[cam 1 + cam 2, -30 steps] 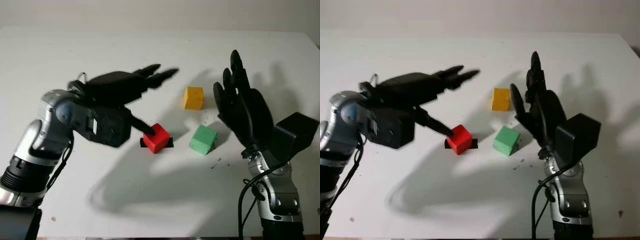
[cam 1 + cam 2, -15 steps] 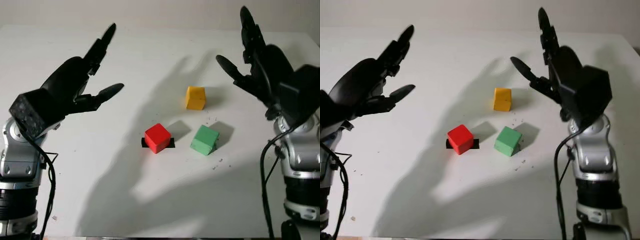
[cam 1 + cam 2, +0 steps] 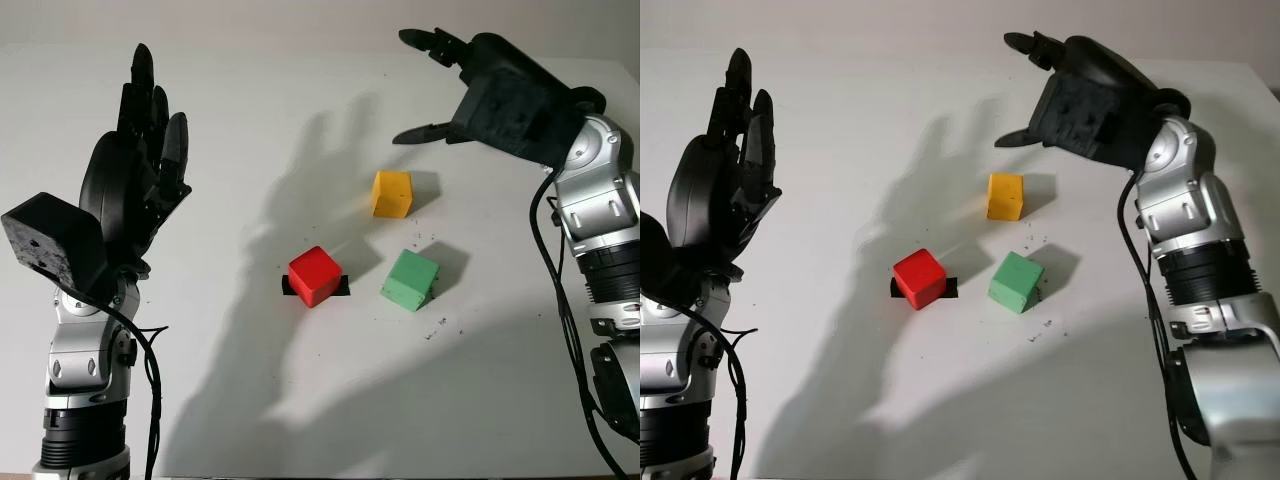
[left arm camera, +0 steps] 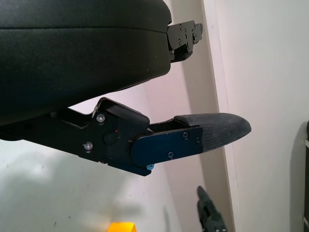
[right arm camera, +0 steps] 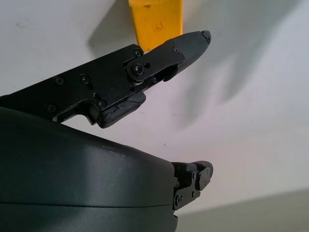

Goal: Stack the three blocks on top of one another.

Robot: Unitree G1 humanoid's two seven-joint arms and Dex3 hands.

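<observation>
Both arms lifted away from the blocks since a second ago: left hand now upright at left of frame, right hand high at upper right, fingers wide, holding nothing. No stacking begun. Counted at centre, apart on white table: one red block, one green block, one yellow block.

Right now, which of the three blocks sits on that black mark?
The red block; black tape pokes out beneath it. The yellow block and green block sit on bare table.

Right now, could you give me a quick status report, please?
Left hand open, raised. Right hand open above yellow block. Red block, green block unstacked.
</observation>
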